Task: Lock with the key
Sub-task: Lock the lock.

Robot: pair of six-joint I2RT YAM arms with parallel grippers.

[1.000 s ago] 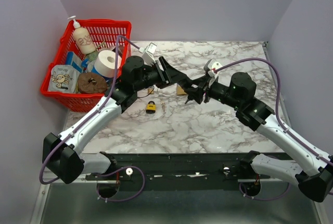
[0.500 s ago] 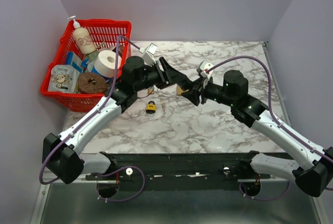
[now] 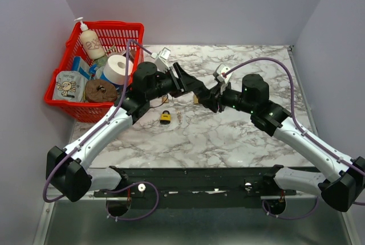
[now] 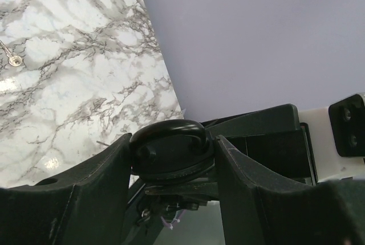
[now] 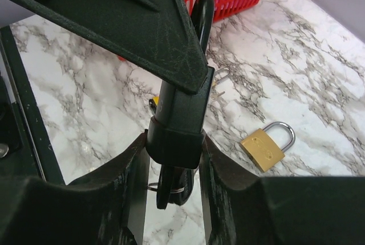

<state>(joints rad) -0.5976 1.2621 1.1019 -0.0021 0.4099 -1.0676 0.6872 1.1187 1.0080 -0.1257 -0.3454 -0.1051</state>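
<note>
Black padlock [image 5: 173, 111] largely hidden, keyhole unseen

Right gripper [image 3: 210, 101] shifted left, closed onto black lock [image 5: 174, 137] in left gripper [image 3: 195, 90].

A basket [image 3: 137, 28] sits far left on the desk [image 3: 228, 137]. Right of it a padlock [image 5: 174, 137] hangs above the desk; before that, a smaller padlock [image 3: 165, 117] lies left of a key [image 3: 180, 117].

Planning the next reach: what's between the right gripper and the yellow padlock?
In the top view, small keys lie on the marble table between the right gripper and the yellow padlock.
</note>
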